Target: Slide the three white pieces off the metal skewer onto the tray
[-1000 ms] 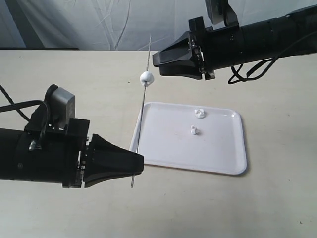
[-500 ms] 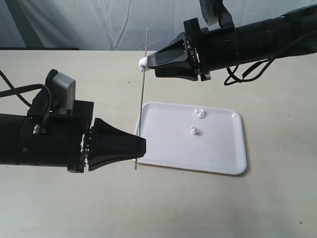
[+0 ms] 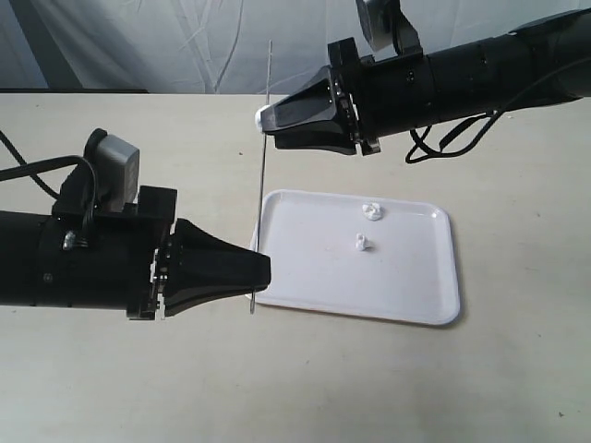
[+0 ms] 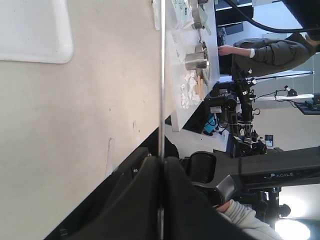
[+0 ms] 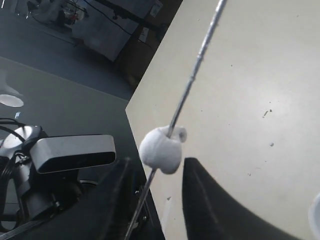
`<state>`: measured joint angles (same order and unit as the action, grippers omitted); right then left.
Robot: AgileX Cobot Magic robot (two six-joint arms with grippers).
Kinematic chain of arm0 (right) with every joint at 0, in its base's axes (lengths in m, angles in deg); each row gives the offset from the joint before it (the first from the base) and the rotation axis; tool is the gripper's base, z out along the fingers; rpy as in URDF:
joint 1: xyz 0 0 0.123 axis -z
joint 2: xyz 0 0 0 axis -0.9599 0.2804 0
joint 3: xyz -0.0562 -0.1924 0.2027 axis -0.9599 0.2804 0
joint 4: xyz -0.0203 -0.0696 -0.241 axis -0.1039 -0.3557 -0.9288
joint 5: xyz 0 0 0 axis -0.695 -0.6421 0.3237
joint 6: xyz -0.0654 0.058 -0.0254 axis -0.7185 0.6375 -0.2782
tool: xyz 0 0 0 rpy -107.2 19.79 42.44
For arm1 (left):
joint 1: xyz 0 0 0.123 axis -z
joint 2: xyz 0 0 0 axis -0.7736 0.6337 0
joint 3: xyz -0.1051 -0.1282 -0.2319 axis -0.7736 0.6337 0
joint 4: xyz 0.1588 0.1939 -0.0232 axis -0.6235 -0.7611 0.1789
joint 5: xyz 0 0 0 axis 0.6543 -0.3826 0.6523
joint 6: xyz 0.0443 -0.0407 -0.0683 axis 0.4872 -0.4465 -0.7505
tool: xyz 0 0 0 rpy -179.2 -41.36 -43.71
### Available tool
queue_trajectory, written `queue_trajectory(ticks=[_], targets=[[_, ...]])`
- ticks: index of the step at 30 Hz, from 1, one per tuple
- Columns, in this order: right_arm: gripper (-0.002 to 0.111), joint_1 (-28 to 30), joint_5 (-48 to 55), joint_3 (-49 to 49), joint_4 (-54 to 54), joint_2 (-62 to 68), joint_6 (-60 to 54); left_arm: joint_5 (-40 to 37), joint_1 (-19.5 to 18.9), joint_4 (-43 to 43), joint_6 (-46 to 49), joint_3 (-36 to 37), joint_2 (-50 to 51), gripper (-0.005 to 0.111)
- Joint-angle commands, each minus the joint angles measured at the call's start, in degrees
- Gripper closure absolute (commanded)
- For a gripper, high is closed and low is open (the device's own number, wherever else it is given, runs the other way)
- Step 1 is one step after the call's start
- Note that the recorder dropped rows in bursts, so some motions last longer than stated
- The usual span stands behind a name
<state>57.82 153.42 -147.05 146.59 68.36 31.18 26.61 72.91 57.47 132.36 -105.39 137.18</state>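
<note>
The black left gripper is clamping the thin grey metal skewer near one end. The rod is held nearly level, tip pointing away from the exterior camera. One soft white lump is sitting far along it between the narrowly parted jaws of the right gripper; contact is hard to make out. Two more white lumps are lying on the flat white rectangular plastic tray. A background arm is showing the lettering "AGILE".

One word to read, and it's in the left wrist view: pale letters "AGILE", a small logo ahead of them, on a dark grey beam of another rig, far off beyond the table edge. Any letters after that can't be made out. Everything else is too small to read.
</note>
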Motion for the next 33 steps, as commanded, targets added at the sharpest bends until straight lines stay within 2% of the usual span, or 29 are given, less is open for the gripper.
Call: queue_trajectory(ticks=[1,10,12,14,25,33], targets=[[0.09,-0.1,0.4,0.2,0.9,-0.3,-0.6,-0.2,0.3,0.9,0.0,-0.3,-0.3,0.107],[0.091,-0.1,0.4,0.2,1.5,-0.3,-0.7,-1.4,0.3,0.9,-1.0,-0.3,-0.3,0.107],[0.097,-0.1,0.4,0.2,1.7,-0.3,-1.3,-2.3,0.3,0.9,-1.1,-0.3,-0.3,0.107],[0.109,-0.1,0.4,0.2,2.0,-0.3,-2.0,-2.9,0.3,0.9,-1.3,-0.3,-0.3,0.107],[0.109,-0.1,0.4,0.2,3.2,-0.3,-3.0,-6.3,0.4,-0.1,-2.8,-0.3,-0.3,0.107],[0.109,-0.1,-0.8,0.2,3.7,-0.3,-3.4,-2.0,9.4,0.8,-3.0,-0.3,-0.3,0.107]])
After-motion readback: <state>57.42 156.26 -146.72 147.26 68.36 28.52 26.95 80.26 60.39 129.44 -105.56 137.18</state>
